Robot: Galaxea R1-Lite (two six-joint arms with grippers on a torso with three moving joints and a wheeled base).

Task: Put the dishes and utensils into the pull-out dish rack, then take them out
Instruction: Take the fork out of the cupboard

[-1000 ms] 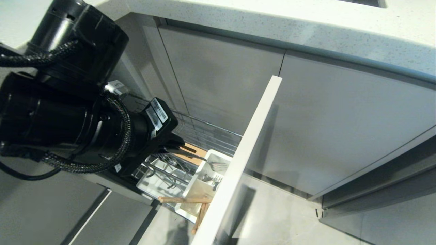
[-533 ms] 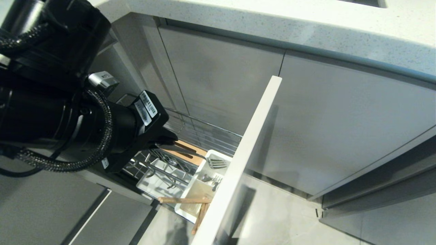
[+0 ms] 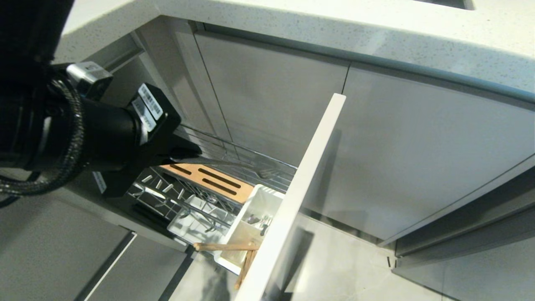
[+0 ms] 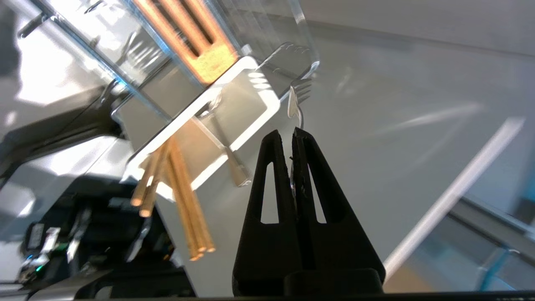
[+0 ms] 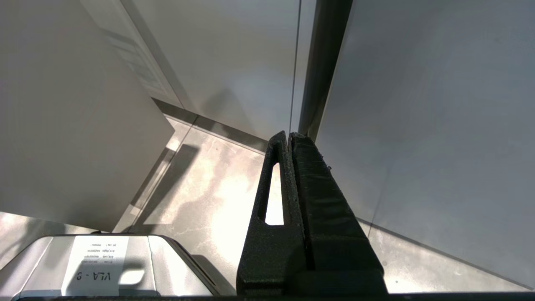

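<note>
Our left gripper has its jaws shut on a metal fork, above the pull-out dish rack; chopsticks remain in the caddy; we should lift level, clear of the wires.

My pull-out dish rack stands drawn out from the cabinet, its pale front panel at its right end. Inside it, the slotted wooden strip lies along the far side, and the white tray sits near, left of the white cutlery caddy. The chopsticks rest in the caddy, their ends sticking out over its near rim. Small metal cutlery pieces I can't identify lie deeper in the caddy.
</note>
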